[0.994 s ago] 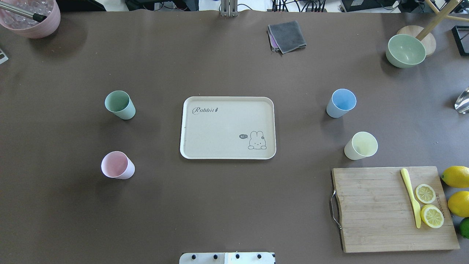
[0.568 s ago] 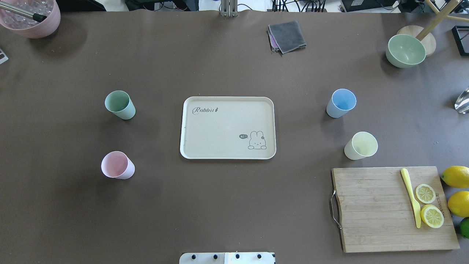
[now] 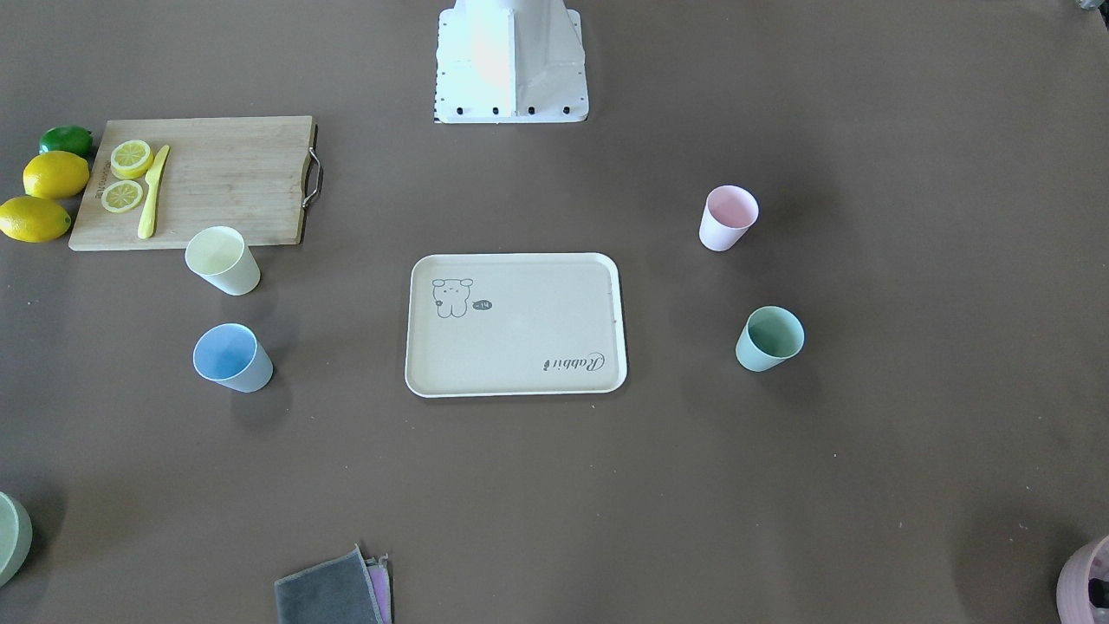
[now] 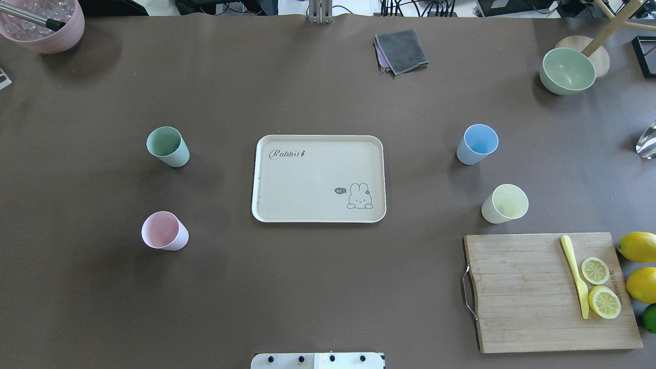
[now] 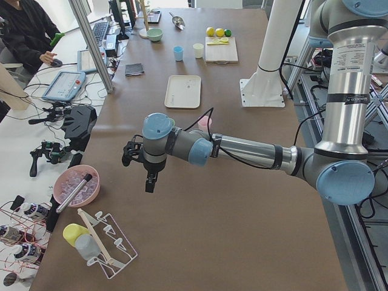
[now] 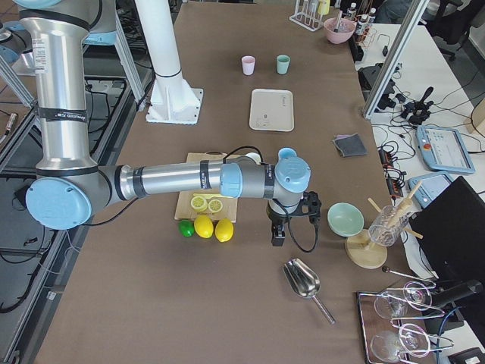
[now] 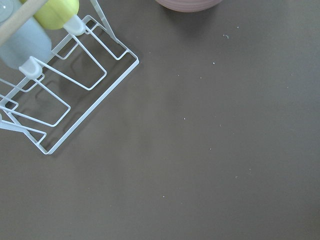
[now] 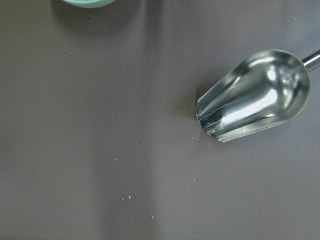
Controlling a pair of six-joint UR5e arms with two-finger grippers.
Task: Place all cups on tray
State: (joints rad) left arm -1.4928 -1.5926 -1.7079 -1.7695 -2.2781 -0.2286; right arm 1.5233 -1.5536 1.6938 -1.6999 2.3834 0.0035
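The cream tray (image 4: 307, 179) lies at the table's middle with nothing on it. The mint green cup (image 4: 167, 146) and the pale pink cup (image 4: 164, 231) stand upright to its left. The light blue cup (image 4: 477, 144) and the pale yellow cup (image 4: 505, 203) stand upright to its right. All are apart from the tray. My left gripper (image 5: 148, 182) hangs over the table's far left end, near the pink pot. My right gripper (image 6: 277, 235) hangs over the far right end, beyond the lemons. Both show only in side views, so I cannot tell whether they are open or shut.
A wooden cutting board (image 4: 528, 292) with lemon slices and a yellow knife lies front right, with lemons (image 4: 638, 247) beside it. A pale-green bowl (image 4: 567, 70), a grey cloth (image 4: 401, 51) and a pink pot (image 4: 43, 23) are at the back. A metal scoop (image 8: 252, 95) and a wire rack (image 7: 55, 90) lie under the wrists.
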